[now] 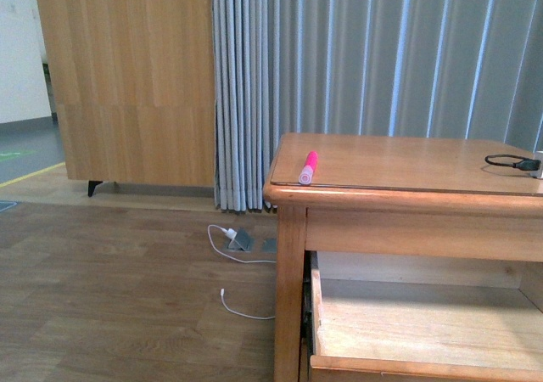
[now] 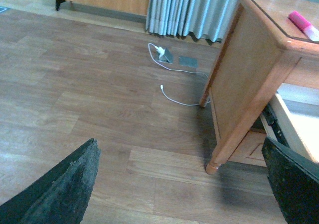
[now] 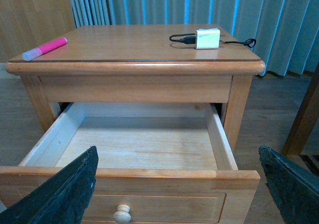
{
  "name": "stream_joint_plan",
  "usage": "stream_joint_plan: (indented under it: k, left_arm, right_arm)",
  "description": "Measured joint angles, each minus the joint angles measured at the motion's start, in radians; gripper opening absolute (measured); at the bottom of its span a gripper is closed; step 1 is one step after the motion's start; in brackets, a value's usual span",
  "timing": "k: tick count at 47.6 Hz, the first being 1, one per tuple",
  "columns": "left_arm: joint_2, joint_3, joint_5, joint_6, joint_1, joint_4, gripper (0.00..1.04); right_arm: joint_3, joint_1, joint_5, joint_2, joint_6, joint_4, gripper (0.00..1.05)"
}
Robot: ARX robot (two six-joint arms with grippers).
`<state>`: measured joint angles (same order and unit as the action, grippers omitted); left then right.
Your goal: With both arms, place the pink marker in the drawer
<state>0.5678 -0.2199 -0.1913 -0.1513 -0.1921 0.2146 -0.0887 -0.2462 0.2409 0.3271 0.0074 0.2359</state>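
The pink marker [image 1: 307, 167] lies on the wooden nightstand's top near its front left corner, pale cap toward the edge; it also shows in the left wrist view [image 2: 303, 25] and the right wrist view [image 3: 45, 48]. The drawer [image 3: 144, 173] is pulled out and empty, its round knob [image 3: 121, 214] on the front panel; in the front view its inside [image 1: 424, 318] shows. My right gripper [image 3: 177, 194] is open, in front of the drawer's front. My left gripper [image 2: 182, 189] is open, over the floor left of the nightstand. Neither arm shows in the front view.
A white charger block [image 3: 207, 38] with a black cable [image 1: 509, 162] lies on the nightstand's top at the far right. A white cable [image 1: 242, 310] and a floor socket [image 1: 239, 241] are on the wood floor. Grey curtains [image 1: 382, 51] hang behind. A wooden cabinet [image 1: 127, 85] stands at the back left.
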Motion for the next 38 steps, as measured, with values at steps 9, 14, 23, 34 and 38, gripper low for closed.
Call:
stream_joint_plan:
  k: [9,14,23,34,38]
  left_arm:
    - [0.378,-0.211,0.085,0.128,-0.049,0.167,0.99]
    - [0.558,-0.341,0.126,0.180,-0.088,0.199,0.99]
    - [0.822,-0.586,0.131,0.235,-0.125,0.213,0.99]
    - [1.082,-0.869,0.105,0.247,-0.153,0.225,0.99]
    - [1.173,-0.961,0.095,0.261,-0.169,0.211,0.99]
  right_arm:
    - [0.000,0.000,0.000,0.000,0.000,0.000,0.96]
    - [0.000,0.000,0.000,0.000,0.000,0.000,0.96]
    - [0.000,0.000,0.000,0.000,0.000,0.000,0.96]
    - [0.000,0.000,0.000,0.000,0.000,0.000,0.96]
    - [0.000,0.000,0.000,0.000,0.000,0.000,0.96]
